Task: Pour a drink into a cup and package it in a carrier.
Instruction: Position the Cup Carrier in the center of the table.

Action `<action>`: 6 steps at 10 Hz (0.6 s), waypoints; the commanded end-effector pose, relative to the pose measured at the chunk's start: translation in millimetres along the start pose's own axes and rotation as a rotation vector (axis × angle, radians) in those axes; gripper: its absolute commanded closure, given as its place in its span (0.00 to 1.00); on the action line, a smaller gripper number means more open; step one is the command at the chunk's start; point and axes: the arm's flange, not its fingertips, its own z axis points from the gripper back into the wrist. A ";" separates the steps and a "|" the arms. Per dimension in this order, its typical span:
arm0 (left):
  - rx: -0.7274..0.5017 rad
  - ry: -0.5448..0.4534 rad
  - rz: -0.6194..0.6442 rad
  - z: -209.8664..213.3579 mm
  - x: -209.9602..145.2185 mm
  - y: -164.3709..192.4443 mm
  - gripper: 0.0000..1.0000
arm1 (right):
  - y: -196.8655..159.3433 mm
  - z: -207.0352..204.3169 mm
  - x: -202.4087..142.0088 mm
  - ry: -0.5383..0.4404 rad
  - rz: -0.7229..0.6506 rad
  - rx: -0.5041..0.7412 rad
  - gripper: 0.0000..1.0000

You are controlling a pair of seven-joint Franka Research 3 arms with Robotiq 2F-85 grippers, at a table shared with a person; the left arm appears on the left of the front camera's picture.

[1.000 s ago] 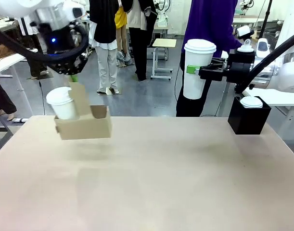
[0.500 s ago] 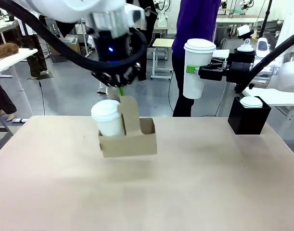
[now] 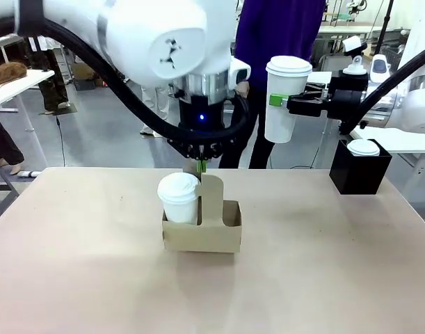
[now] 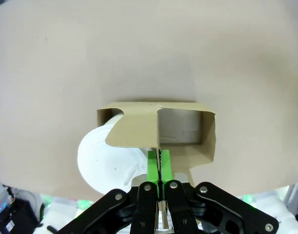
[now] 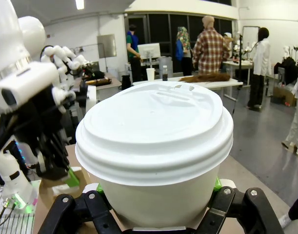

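Left gripper [image 3: 200,165] pinches the carrier [image 3: 202,235] by its handle tab at frame centre; a white cup [image 3: 179,197] sits in its left pocket. Right gripper [image 3: 278,101] clamps a second cup [image 3: 289,76], upper right.

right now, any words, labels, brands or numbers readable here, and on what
None can be read.
The raised cup in the right gripper and the other cup in the carrier are plain white, the carrier plain brown.
The small dark emblem on the left arm is too small to read.
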 end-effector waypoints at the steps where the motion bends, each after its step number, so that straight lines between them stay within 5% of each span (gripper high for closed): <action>1: 0.017 -0.021 0.019 -13.0 -5.1 -9.0 0.98 | -1.6 -3.4 4.9 -0.012 0.007 0.007 0.20; 6: 0.014 0.028 -0.021 -32.7 -11.7 -16.2 0.98 | -1.6 -3.4 4.9 -0.012 0.007 0.007 0.20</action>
